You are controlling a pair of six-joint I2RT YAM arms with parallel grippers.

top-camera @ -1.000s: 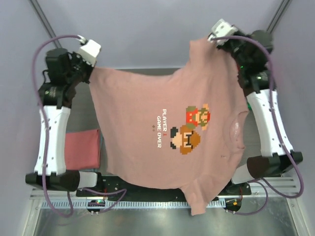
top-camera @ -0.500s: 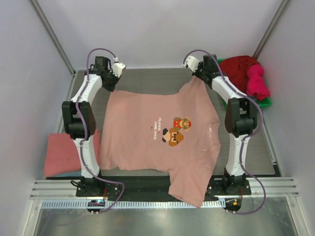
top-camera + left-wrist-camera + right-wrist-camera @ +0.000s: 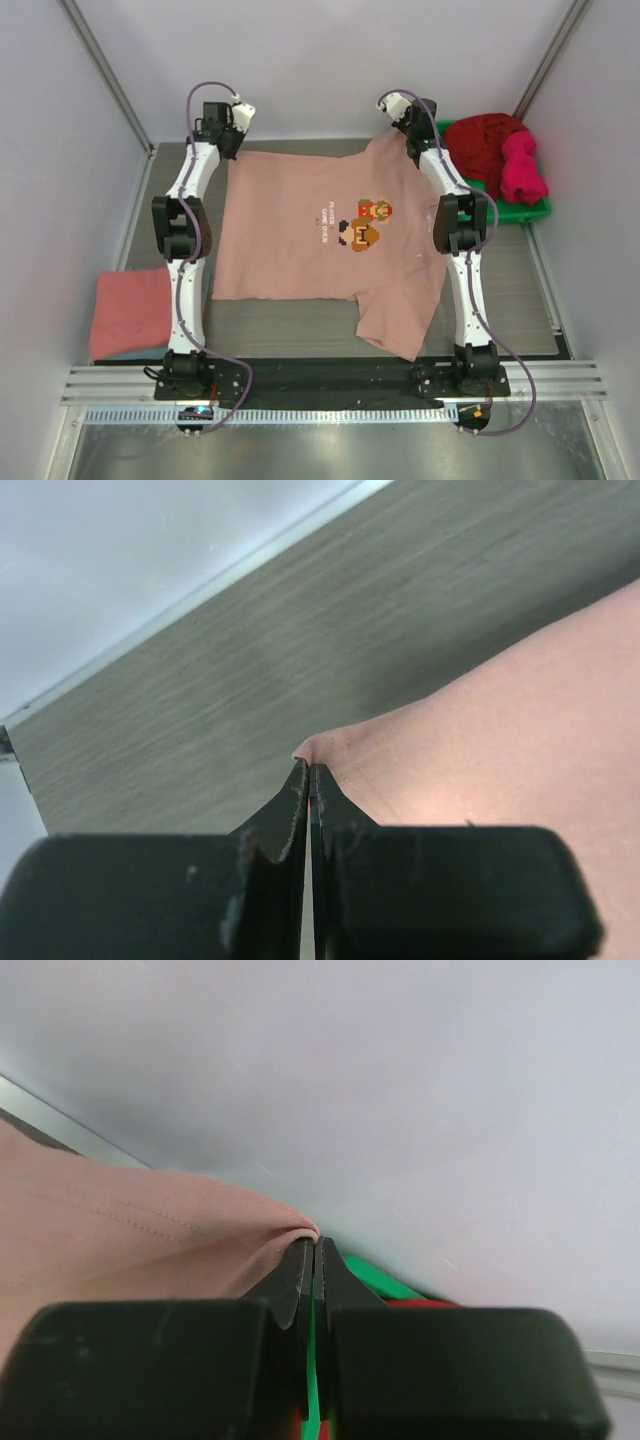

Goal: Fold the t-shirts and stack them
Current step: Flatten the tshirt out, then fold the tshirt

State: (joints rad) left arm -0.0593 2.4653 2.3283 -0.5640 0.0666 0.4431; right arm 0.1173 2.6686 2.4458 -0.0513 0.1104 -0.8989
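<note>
A pale dusty-pink t-shirt [image 3: 300, 240] with a pixel graphic [image 3: 365, 222] lies spread across the grey table, one sleeve near the front edge. My left gripper [image 3: 230, 150] is shut on its far-left corner. The left wrist view shows the fingertips [image 3: 308, 766] pinching the pink cloth [image 3: 500, 740] just above the table. My right gripper [image 3: 405, 138] is shut on the far-right sleeve edge. In the right wrist view its tips [image 3: 315, 1243] clamp the pink fold [image 3: 120, 1240].
A folded coral-red t-shirt [image 3: 130, 312] lies at the table's left edge. A green bin [image 3: 530, 212] at the far right holds a dark red tee [image 3: 485, 140] and a magenta one [image 3: 522, 165]. White walls stand close behind both grippers.
Both arms have stretched toward the back wall and come down. The pink shirt, held up a second ago, now lies laid out on the table, drawn further back.
</note>
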